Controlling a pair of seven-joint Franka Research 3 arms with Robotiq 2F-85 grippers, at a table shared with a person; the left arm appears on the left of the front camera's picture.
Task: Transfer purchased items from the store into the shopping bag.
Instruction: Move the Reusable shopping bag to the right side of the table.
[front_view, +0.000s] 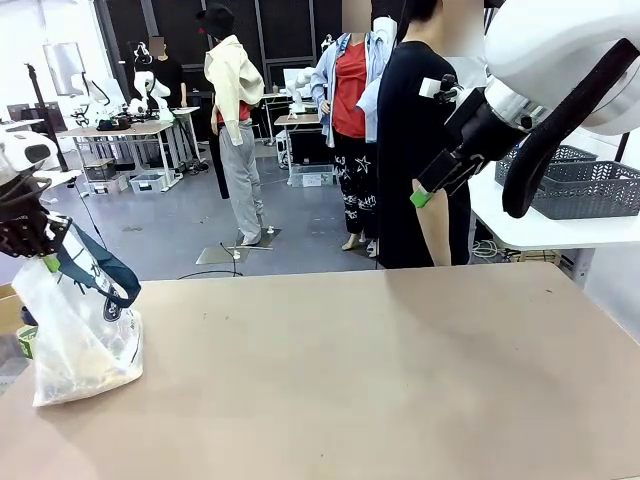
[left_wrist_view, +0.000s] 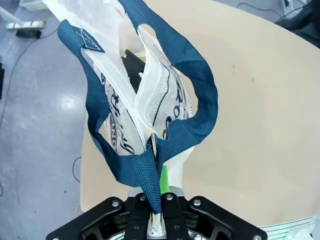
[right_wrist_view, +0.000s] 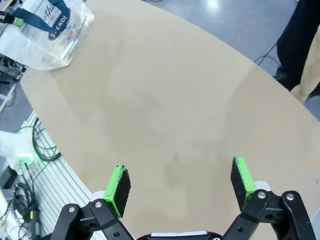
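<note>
Across the tan tabletop (front_view: 350, 370), the shopping bag (front_view: 75, 345) sits at its left edge, blue strap (left_wrist_view: 150, 170) pinched by the left gripper (left_wrist_view: 155, 205). Soft, light, floppy plastic; straps look the safest hold. Right gripper (right_wrist_view: 180, 187) hangs spread wide, holding nothing.

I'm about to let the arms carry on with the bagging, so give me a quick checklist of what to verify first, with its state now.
1. Left gripper clamped on the navy handles: ok.
2. Shopping bag resting on the table, at its left edge: ok.
3. Bag mouth open enough to drop items in: not ok, the sides hang pinched together.
4. Right gripper open and empty: ok.
5. Basket within reach: cannot tell, it sits on a white table behind the right arm.
6. Person clear of the table: ok, standing at the far side.
</note>
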